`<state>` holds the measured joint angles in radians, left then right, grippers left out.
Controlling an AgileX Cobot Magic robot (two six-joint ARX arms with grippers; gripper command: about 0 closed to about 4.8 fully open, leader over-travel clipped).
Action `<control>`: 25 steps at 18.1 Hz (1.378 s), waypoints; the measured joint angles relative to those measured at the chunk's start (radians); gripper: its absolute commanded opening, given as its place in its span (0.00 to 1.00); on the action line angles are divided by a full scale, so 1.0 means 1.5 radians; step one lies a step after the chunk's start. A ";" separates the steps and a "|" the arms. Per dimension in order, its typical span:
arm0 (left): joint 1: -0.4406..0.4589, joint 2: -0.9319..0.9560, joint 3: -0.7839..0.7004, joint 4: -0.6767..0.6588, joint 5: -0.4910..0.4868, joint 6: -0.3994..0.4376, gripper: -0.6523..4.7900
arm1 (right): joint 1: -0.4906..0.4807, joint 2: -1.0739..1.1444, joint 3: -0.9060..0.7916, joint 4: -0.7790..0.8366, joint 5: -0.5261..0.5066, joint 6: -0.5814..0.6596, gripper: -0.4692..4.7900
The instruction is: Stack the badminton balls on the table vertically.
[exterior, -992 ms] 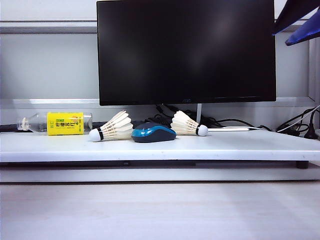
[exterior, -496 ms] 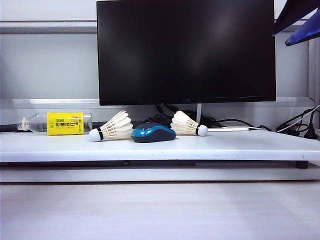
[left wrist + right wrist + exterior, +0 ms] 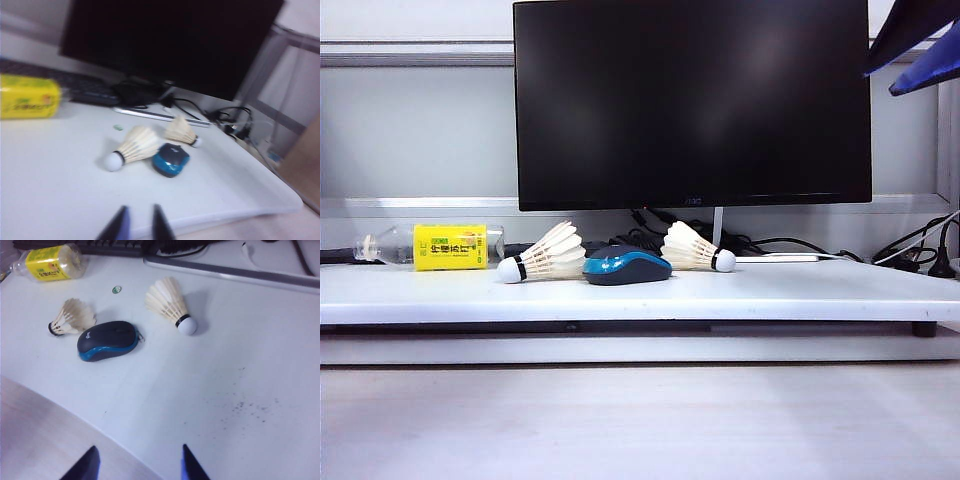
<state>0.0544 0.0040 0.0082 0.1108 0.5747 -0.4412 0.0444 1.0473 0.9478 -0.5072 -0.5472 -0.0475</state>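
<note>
The wide flat white table stands before a pale wall and carries a large black monitor; a pale wood-grain surface lies lower in front. A glossy blue-and-black computer mouse lies below the monitor. The two white feather shuttlecocks lie on their sides touching or just beside it: the left one with its rounded cork pointing away from the mouse, the right one likewise. A clear plastic bottle with a yellow label lies beyond the left one. The left gripper hovers before the mouse, fingers slightly parted, empty. The right gripper hangs above the table edge, about half open, empty.
</note>
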 measured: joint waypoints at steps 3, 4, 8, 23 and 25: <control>0.000 0.000 0.007 -0.002 0.007 -0.008 0.22 | 0.007 0.026 0.000 -0.014 -0.007 -0.001 0.49; 0.000 0.001 0.013 -0.004 0.007 -0.018 0.22 | 0.013 0.034 0.000 -0.017 -0.008 -0.001 0.49; -0.001 0.001 0.080 -0.005 0.029 -0.048 0.23 | 0.055 0.080 0.000 -0.016 -0.009 -0.001 0.49; -0.003 0.445 0.501 -0.253 0.197 0.160 0.79 | 0.132 0.120 0.000 0.045 0.047 -0.100 0.49; -0.039 0.508 0.509 -0.328 0.181 0.234 0.79 | 0.132 0.132 0.031 0.018 0.067 -0.129 0.49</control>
<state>-0.0036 0.7666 0.7719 -0.3809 0.8463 -0.0902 0.2432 1.2461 0.9947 -0.4805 -0.4473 -0.2405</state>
